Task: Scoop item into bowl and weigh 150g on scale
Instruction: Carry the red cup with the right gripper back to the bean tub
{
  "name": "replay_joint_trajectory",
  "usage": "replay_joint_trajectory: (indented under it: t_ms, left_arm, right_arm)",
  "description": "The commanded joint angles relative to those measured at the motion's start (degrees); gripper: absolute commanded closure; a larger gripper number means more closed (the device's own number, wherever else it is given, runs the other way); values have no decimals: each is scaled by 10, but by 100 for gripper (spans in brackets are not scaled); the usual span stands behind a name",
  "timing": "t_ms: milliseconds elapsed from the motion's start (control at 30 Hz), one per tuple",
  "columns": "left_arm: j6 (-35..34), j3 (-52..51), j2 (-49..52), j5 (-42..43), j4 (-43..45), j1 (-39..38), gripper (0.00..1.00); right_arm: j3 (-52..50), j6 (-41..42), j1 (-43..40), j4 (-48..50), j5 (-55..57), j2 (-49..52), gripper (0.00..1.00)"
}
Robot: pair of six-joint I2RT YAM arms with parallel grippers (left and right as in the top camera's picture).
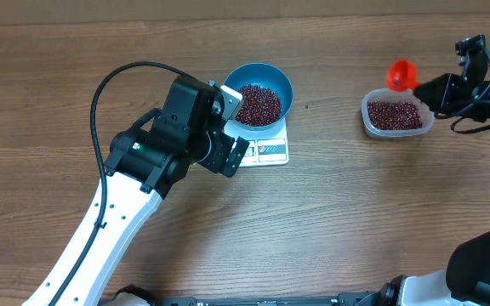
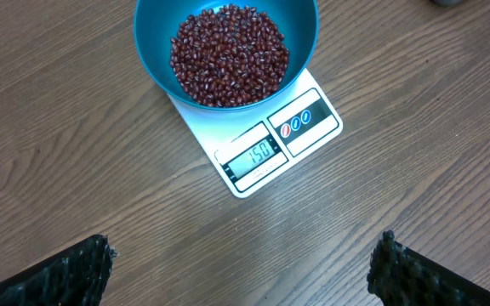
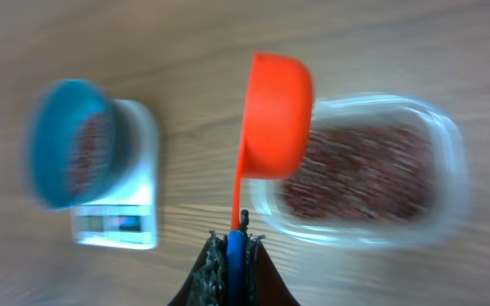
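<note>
The blue bowl [image 1: 287,87] [image 2: 155,53] stands on the white scale [image 1: 272,152] [image 2: 311,121] and holds a heap of red-brown beans [image 1: 258,104] [image 2: 228,55]. The scale's display faces my left wrist camera and shows digits. My left gripper [image 1: 234,127] [image 2: 245,248] hovers just in front of the scale, open, with only bare table between its fingers. My right gripper [image 1: 430,87] [image 3: 235,242] is shut on the handle of an orange scoop [image 1: 401,75] [image 3: 277,119]. The scoop is turned on its side over the far-left edge of the tub. The right wrist view is blurred.
A clear plastic tub [image 1: 367,120] [image 3: 451,174] at the right holds more of the beans [image 1: 395,113] [image 3: 364,174]. The left arm's black cable [image 1: 117,76] loops over the table at the left. Bare wooden table lies between the scale and the tub.
</note>
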Motion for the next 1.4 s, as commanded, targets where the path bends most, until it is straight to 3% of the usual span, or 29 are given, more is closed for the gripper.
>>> replay_joint_trajectory:
  t_ms: [0,133,433,633,1100,1367]
  left_arm:
    - [-6,-4,0,2,2,2,1]
    - [-6,-4,0,2,2,2,1]
    - [-6,-4,0,2,2,2,0]
    - [-6,-4,0,2,2,2,0]
    - [-6,-4,0,2,2,2,0]
    - [-6,-4,0,2,2,2,0]
  right_arm:
    - [-7,58,13,1,161,-12,96]
    - [-7,113,35,4,259,-12,96]
    - [-7,115,158,7,455,-10,96]
    - [-7,115,211,13,511,-5,96]
    - [-7,127,221,-17,500,-3,96]
    - [-7,149,201,19,266,-3,96]
